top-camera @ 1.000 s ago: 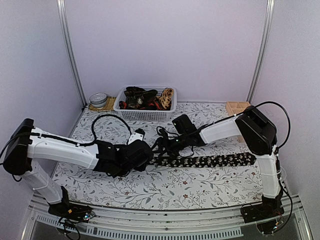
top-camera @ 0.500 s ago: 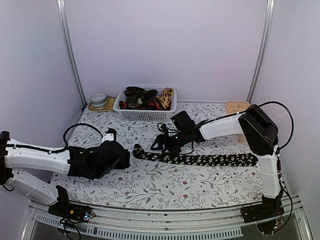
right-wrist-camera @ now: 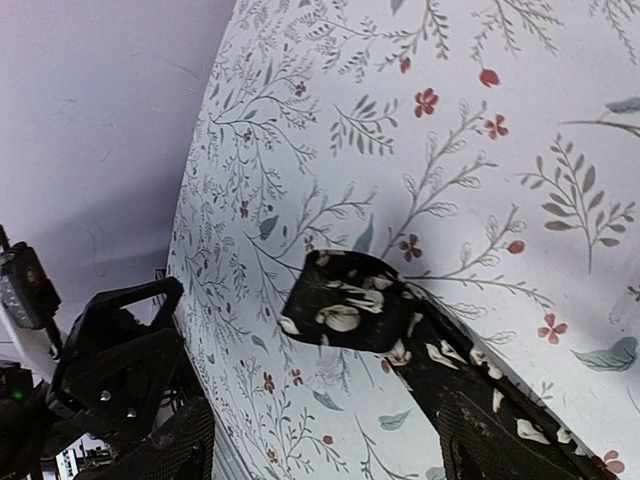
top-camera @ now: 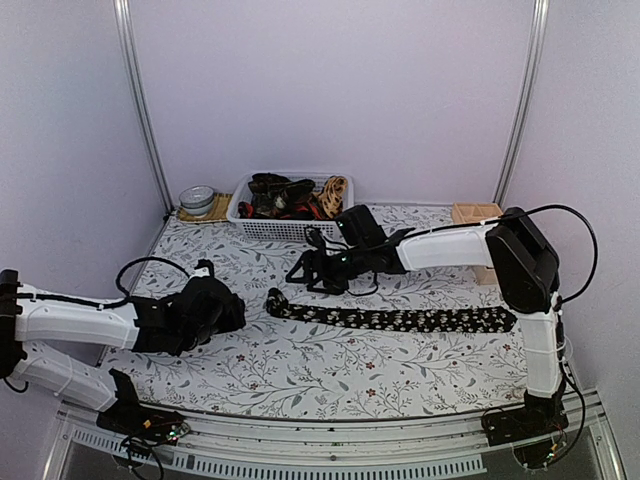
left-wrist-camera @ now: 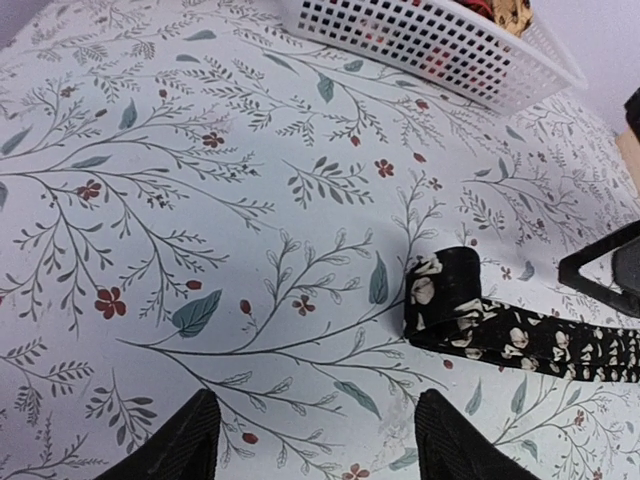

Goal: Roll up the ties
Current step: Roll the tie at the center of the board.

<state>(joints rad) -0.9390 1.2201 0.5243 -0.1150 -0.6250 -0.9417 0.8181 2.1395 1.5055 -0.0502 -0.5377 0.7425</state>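
Note:
A black tie with pale flower specks (top-camera: 400, 319) lies flat across the table, its narrow left end folded back on itself (left-wrist-camera: 443, 298) (right-wrist-camera: 345, 300). My left gripper (top-camera: 232, 308) rests low to the left of that end, open, with only bare cloth between its fingers (left-wrist-camera: 312, 452). My right gripper (top-camera: 305, 275) hovers just behind the folded end, open and holding nothing (right-wrist-camera: 330, 450); one fingertip (right-wrist-camera: 500, 440) hangs over the tie's strip. More ties (top-camera: 285, 195) are piled in the basket.
A white mesh basket (top-camera: 290, 230) (left-wrist-camera: 430, 45) stands at the back centre. A stack of bowls sits on a mat at the back left, a wooden box (top-camera: 473, 212) at the back right. The table carries a floral cloth (top-camera: 330, 370).
My left arm has pulled back to the left, away from the tie. My right gripper has lifted off the tie and shifted left and back. The tie now lies loose.

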